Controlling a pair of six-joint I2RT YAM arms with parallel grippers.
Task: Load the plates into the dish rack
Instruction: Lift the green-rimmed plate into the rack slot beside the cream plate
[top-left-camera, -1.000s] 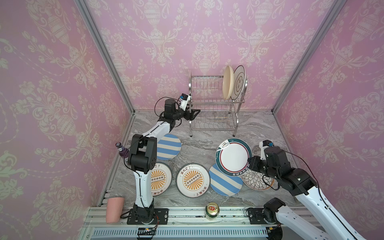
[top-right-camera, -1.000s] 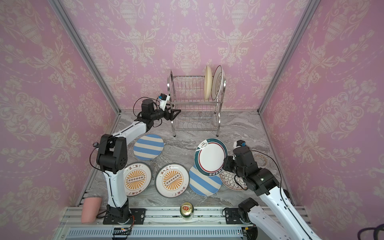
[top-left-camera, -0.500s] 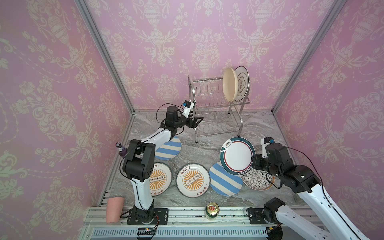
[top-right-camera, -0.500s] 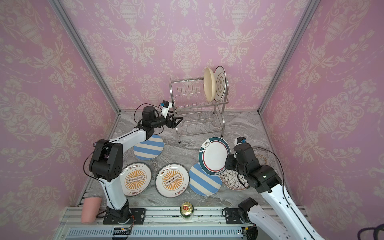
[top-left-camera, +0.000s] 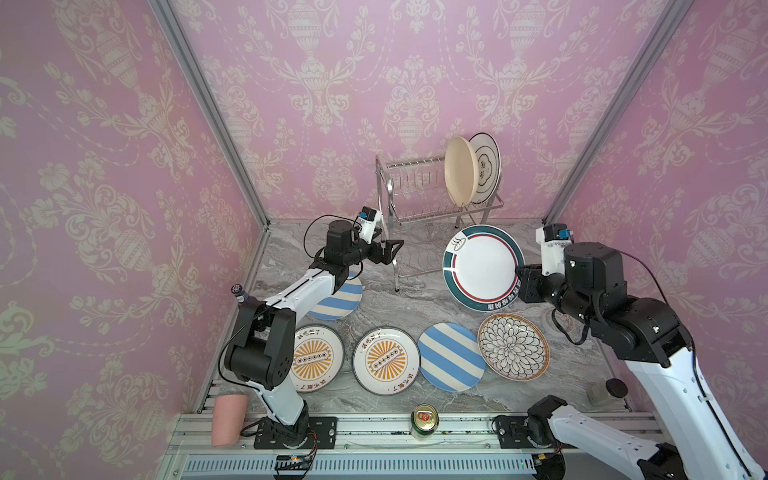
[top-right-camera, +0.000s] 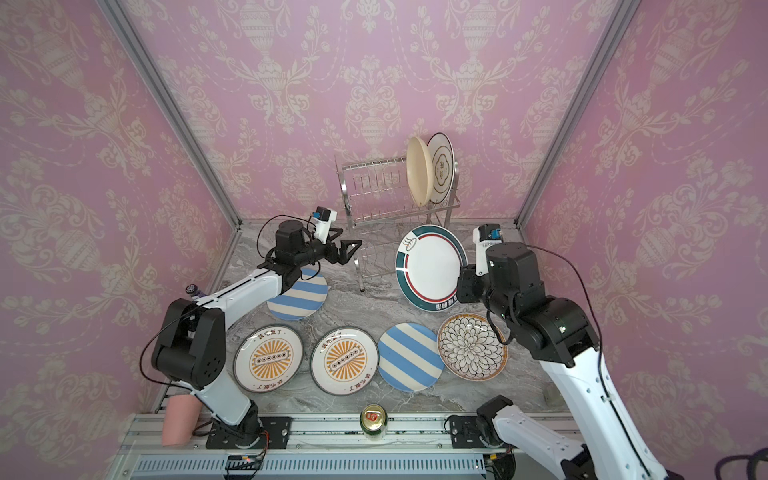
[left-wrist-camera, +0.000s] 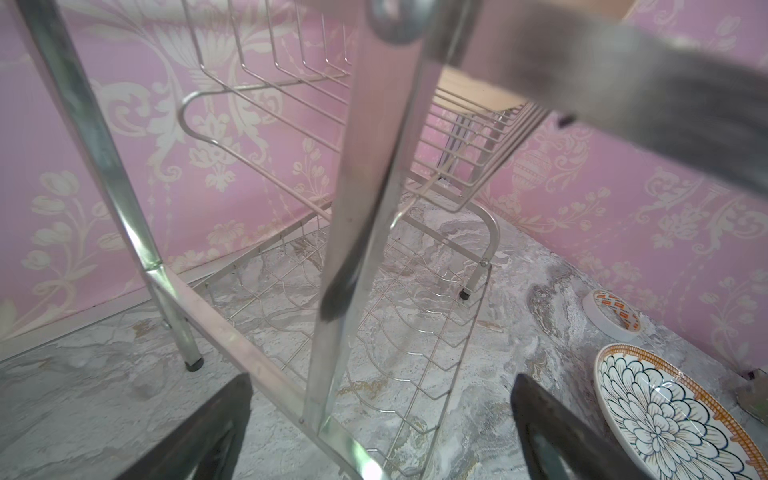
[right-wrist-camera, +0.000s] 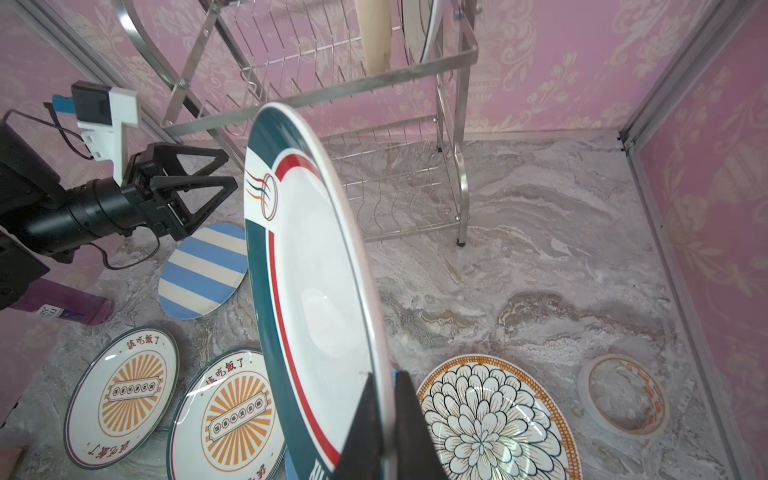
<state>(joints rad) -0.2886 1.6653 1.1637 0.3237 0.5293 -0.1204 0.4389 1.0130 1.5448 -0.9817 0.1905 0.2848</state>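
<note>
Right jaws clamp the green-rimmed plate (top-left-camera: 482, 266) on edge, ready for slots in the dish rack (top-left-camera: 415, 165); left jaws gape beside its leg.

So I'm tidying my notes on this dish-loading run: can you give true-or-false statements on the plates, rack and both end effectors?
1. Two plates stand in the upper shelf of the rack. True: the cream plate and the black-lined plate.
2. The right end effector is empty. False: it is shut on the rim of the green-rimmed plate, held on edge.
3. The lower shelf holds one plate. False: no plate is in it.
4. Five plates lie flat on the table. True: two striped plates, two sunburst plates, one floral plate.
5. The left end effector is open at the rack. True: a rack bar shows between its fingers.
</note>
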